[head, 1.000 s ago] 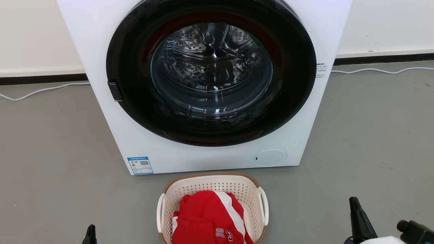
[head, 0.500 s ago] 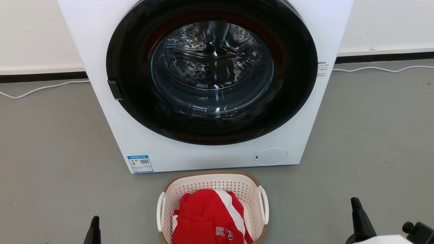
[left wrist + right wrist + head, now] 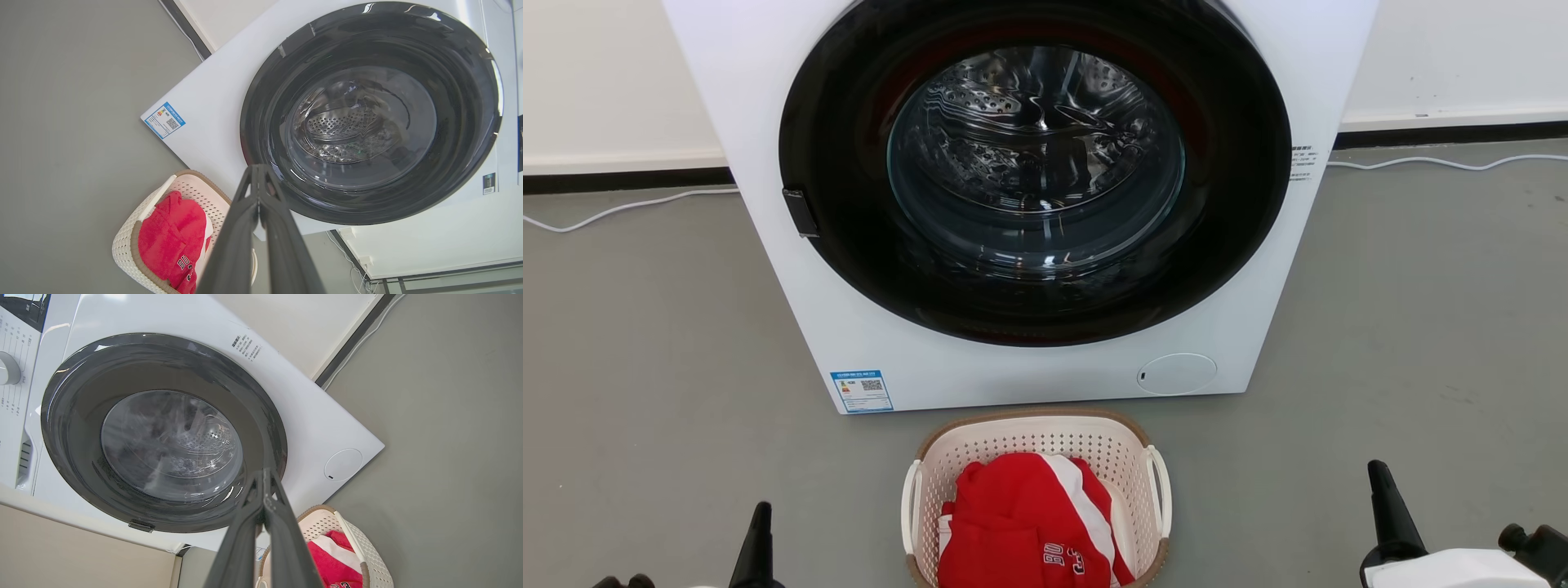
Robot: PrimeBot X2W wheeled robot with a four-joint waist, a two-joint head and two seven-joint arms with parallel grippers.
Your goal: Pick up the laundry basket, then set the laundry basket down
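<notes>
The laundry basket (image 3: 1018, 447), cream-white and perforated with a brown rim, stands on the grey floor right in front of the washing machine. A red and white garment (image 3: 1021, 523) fills it. White loop handles (image 3: 907, 506) stand up on both sides. My left gripper (image 3: 760, 527) is low at the left, well apart from the basket, and in the left wrist view its fingers (image 3: 258, 175) are pressed together, shut on nothing. My right gripper (image 3: 1379, 486) is far off to the basket's right, and its fingers (image 3: 264, 477) are also shut and empty.
The white washing machine (image 3: 890, 359) with its round dark glass door (image 3: 1033, 163) stands directly behind the basket, door shut. White cables (image 3: 621, 212) run along the floor by the wall on both sides. Grey floor (image 3: 1421, 327) spreads left and right of the basket.
Both grippers have come further up into the head view, the left one more. The camera has tilted a little, so machine and basket sit slightly higher. The basket has not moved.
</notes>
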